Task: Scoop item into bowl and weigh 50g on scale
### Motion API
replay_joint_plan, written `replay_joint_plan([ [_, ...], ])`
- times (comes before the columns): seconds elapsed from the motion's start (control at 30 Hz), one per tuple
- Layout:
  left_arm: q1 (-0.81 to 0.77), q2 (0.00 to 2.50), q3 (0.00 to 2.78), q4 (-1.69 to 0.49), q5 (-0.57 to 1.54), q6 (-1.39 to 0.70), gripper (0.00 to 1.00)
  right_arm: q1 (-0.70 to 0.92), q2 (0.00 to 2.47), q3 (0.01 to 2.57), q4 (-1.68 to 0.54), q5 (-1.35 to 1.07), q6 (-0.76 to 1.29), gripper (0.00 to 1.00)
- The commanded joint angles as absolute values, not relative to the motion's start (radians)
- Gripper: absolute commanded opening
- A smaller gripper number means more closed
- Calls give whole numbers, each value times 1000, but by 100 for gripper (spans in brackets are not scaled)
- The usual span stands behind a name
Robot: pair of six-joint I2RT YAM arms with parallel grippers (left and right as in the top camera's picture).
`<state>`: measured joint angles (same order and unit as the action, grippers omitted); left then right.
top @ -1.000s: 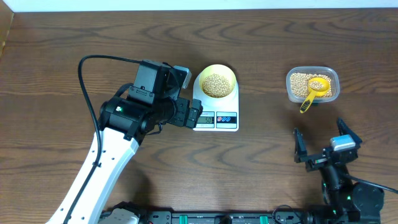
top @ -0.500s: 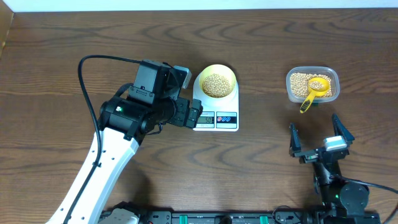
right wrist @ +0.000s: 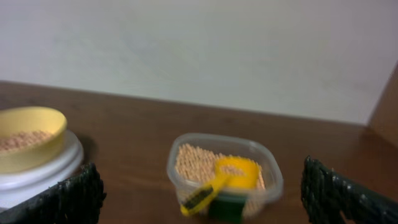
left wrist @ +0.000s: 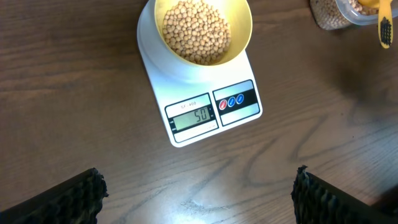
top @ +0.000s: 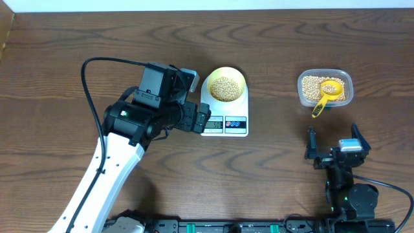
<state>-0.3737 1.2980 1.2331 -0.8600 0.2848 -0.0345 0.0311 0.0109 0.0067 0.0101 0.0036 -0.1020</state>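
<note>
The pale yellow bowl stands on the white scale and holds tan beans. The display reads 50. My left gripper hovers just left of the scale, open, with bare table between its fingers. Near the front right, my right gripper is open and holds nothing. It faces the clear tub of beans, where the yellow scoop rests. The bowl also shows at the left of the right wrist view.
The clear tub with the yellow scoop sits at the back right, its handle hanging over the near rim. A black cable loops off the left arm. A pale wall rises behind the table.
The right arm has shifted a little, first left and forward, then back right, its gripper still open. The left arm, bowl and scale have not moved.
</note>
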Motion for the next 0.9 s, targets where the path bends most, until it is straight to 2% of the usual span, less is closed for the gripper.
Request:
replay_joint_plan([
  [0.0,-371,1289,1261,-862,278,-46,98,37,5,5,-28,59,-91,99],
  [0.87,-371,1289,1261,-862,278,-46,98,36,5,5,-72,46,-91,99],
])
